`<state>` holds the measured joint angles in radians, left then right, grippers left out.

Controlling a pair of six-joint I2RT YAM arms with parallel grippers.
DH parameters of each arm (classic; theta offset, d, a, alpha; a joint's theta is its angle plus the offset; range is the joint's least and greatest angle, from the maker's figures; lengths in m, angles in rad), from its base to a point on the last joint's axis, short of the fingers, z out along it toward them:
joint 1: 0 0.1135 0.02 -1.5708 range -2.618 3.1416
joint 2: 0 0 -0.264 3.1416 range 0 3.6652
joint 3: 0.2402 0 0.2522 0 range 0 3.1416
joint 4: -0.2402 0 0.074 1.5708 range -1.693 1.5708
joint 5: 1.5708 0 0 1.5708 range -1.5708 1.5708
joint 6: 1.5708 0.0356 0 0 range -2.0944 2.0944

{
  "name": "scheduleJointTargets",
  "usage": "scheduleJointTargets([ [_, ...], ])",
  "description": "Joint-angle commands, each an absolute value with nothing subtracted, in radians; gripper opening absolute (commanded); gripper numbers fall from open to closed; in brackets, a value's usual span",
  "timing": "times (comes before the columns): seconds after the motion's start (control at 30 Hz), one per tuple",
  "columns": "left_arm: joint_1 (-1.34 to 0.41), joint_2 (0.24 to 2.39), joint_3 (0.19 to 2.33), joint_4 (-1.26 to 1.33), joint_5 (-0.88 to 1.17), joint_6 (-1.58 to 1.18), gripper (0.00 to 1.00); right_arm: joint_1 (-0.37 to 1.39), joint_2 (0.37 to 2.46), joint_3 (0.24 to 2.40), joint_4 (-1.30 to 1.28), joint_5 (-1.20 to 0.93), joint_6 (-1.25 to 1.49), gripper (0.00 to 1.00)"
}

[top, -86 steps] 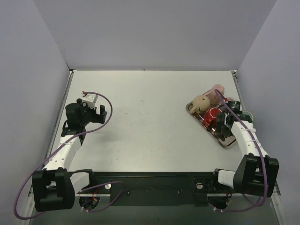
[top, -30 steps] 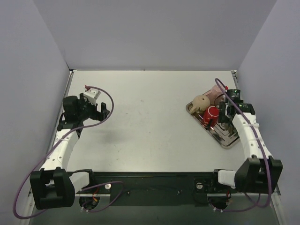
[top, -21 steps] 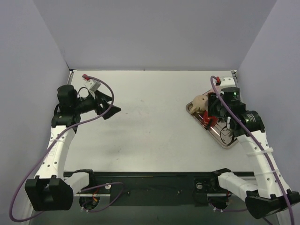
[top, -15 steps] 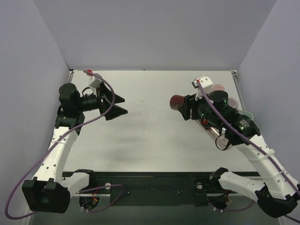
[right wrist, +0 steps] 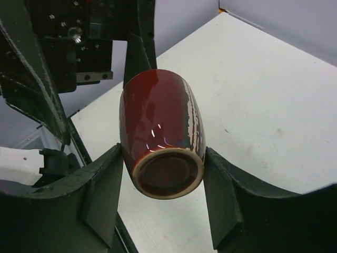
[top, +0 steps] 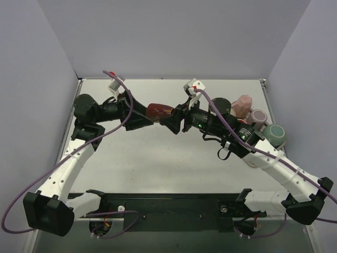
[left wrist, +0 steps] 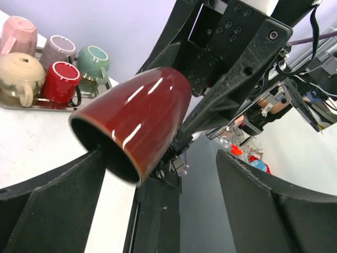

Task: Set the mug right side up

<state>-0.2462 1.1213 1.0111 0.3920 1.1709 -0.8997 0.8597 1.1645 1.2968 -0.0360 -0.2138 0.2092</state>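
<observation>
One glossy, tapered dark-red mug (top: 160, 110) tight within the right gripper (right wrist: 162, 158); left gripper (left wrist: 168, 195) wide apart.

Overhead from behind, wrist views close, opposed, all sharing mug (top: 159, 110)

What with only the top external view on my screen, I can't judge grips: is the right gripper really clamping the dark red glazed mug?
Observer: Yes. The right wrist view shows the right gripper with a finger on each side of the dark red glazed mug, near its base.
Operator: And the left gripper?
Observer: The left gripper is wide open in its wrist view; the mug's mouth faces that camera.
Operator: Anything hidden behind the right arm?
Observer: A beige mug and a small red mug, on the metal tray.
</observation>
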Motion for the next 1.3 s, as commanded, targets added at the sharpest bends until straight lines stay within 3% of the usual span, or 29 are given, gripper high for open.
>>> scheduleJointTargets([
  [0.0,-0.287,1.167,1.022,0.472,1.124,-0.982,0.92,0.874,1.175,1.348,0.161,-0.293,0.242,0.00],
  [0.07,-0.290,1.175,1.022,0.523,1.126,-1.020,0.76,0.874,1.187,1.335,0.182,-0.311,0.259,0.00],
  [0.1,-0.291,1.175,1.022,0.535,1.123,-1.031,0.57,0.873,1.193,1.328,0.187,-0.316,0.262,0.00],
  [0.13,-0.291,1.172,1.022,0.549,1.124,-1.045,0.48,0.873,1.200,1.319,0.190,-0.314,0.262,0.00],
  [0.23,-0.282,1.158,1.029,0.533,1.124,-0.985,0.00,0.850,1.213,1.302,0.170,-0.302,0.274,0.01],
  [0.3,-0.256,1.143,1.069,0.314,1.105,-0.761,0.00,0.815,1.218,1.283,0.117,-0.272,0.307,0.33],
  [0.33,-0.247,1.140,1.142,0.012,1.048,-0.612,0.00,0.802,1.212,1.278,0.095,-0.262,0.316,0.86],
  [0.37,-0.236,1.147,1.187,-0.162,0.975,-0.345,0.00,0.770,1.207,1.269,0.031,-0.211,0.319,0.99],
  [0.43,-0.264,1.181,1.310,-0.612,0.667,0.033,0.00,0.730,1.171,1.250,-0.079,-0.089,0.313,0.99],
  [0.47,-0.284,1.196,1.334,-0.644,0.465,0.105,0.00,0.713,1.161,1.241,-0.118,0.023,0.295,0.99],
  [0.6,-0.285,1.273,1.305,-0.738,0.125,0.418,0.00,0.703,1.124,1.193,-0.233,0.208,0.238,0.99],
  [0.87,-0.226,1.638,1.429,-0.914,-0.067,0.626,0.00,0.600,1.167,1.244,-0.487,0.481,0.290,1.00],
  [1.03,-0.172,1.894,1.665,-1.079,-0.048,0.649,0.00,0.499,1.183,1.241,-0.568,0.410,0.331,1.00],
  [1.2,-0.167,1.980,1.715,-1.095,-0.022,0.686,0.00,0.460,1.161,1.184,-0.565,0.410,0.321,1.00],
  [1.27,-0.166,2.011,1.727,-1.117,0.000,0.701,0.08,0.407,1.155,1.161,-0.563,0.402,0.337,1.00],
])
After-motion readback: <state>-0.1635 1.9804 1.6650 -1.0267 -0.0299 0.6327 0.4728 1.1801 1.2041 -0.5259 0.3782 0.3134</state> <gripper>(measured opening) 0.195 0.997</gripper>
